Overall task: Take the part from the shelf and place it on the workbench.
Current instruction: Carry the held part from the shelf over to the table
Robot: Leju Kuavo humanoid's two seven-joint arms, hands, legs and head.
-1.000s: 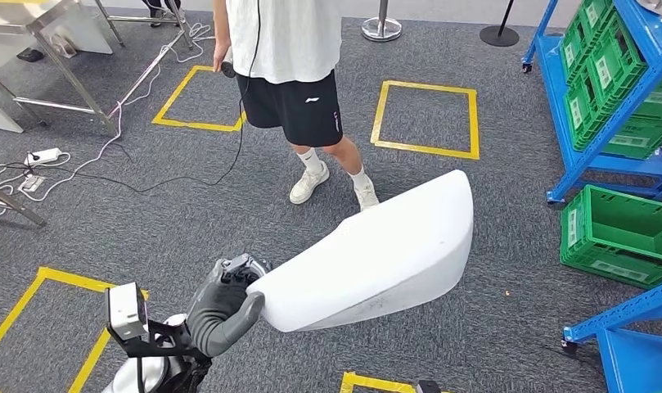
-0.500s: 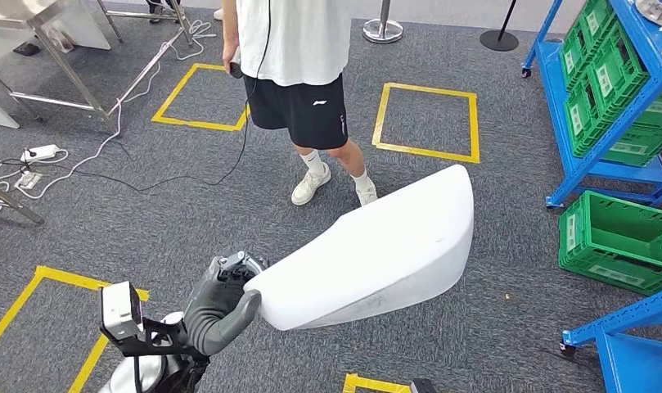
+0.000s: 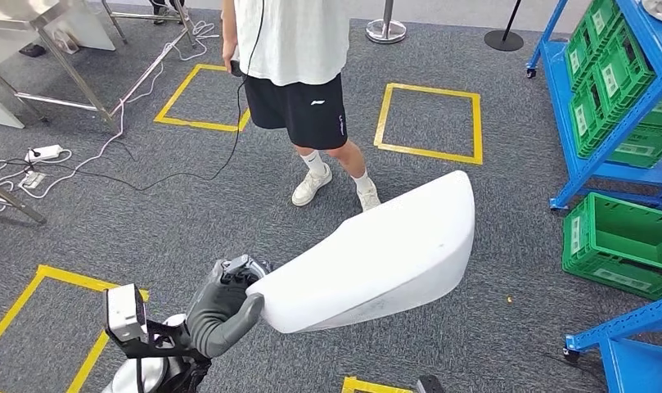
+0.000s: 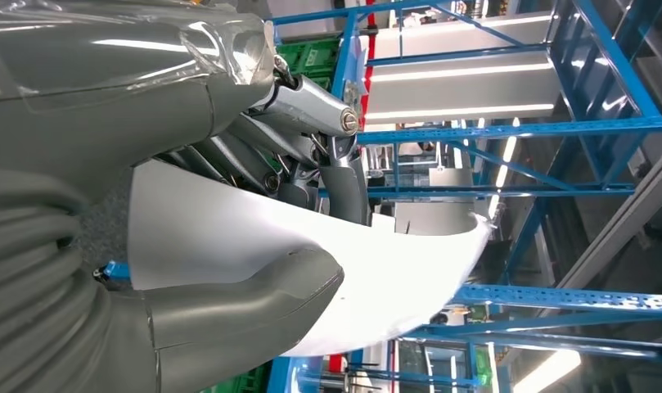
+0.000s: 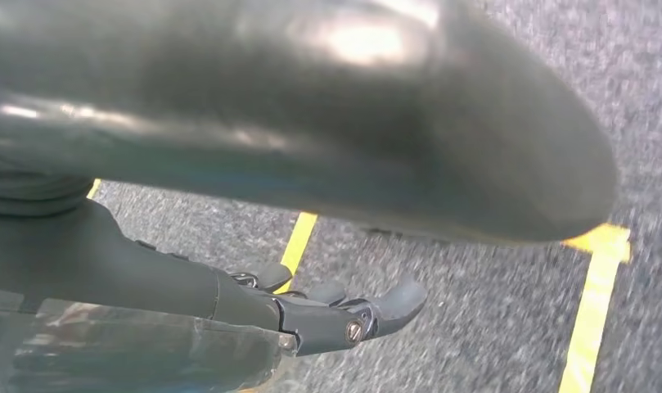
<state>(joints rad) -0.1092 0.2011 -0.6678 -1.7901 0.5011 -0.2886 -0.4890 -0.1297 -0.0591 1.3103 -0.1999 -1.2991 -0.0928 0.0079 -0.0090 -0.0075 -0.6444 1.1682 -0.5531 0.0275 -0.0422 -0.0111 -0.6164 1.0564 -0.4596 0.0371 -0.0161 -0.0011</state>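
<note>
One smooth white curved part (image 3: 376,254) clamped in left hand (image 3: 225,299) fingers — right hand (image 5: 311,315) fingers loosely apart, speckled grey carpet (image 3: 147,221).

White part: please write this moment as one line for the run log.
stage: carrying | left hand: grips white part | right hand: holds nothing, fingers apart | person: standing ahead | part above carpet

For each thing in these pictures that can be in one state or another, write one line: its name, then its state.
White part: off the shelf, carried above the floor.
Left hand: grips the part's near end.
Right hand: holds nothing, fingers loosely apart above the carpet.
Green crate: on the floor, looks empty.
Person: standing, holding a small dark thing.
</note>
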